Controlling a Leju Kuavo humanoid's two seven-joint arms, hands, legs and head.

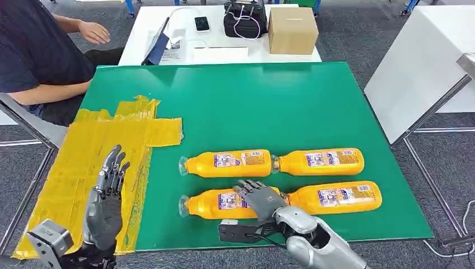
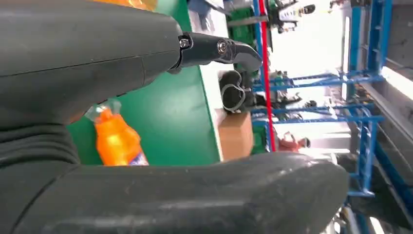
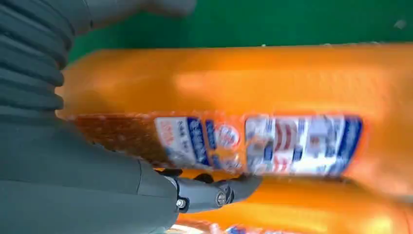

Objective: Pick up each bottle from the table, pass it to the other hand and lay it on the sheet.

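Note:
Four orange bottles lie on their sides on the green table [image 1: 252, 101], in two rows. My right hand [image 1: 260, 200] lies over the near-left bottle [image 1: 215, 204], which rests flat on the table. In the right wrist view this bottle [image 3: 272, 83] fills the span of the hand: a dark finger [image 3: 214, 192] reaches between it and a second bottle [image 3: 316, 209], while the thumb stands off its other side. The near-right bottle [image 1: 336, 196], far-left bottle [image 1: 227, 163] and far-right bottle [image 1: 322, 161] lie untouched. My left hand [image 1: 106, 196] hovers open over the yellow sheet [image 1: 73, 162], fingers straight.
A person [image 1: 39, 50] sits at the table's far left corner, beside the sheet. Behind the green table a white table [image 1: 224, 53] carries a cardboard box [image 1: 292, 29], a black bag [image 1: 245, 19] and a phone. Another white table [image 1: 420, 61] stands to the right.

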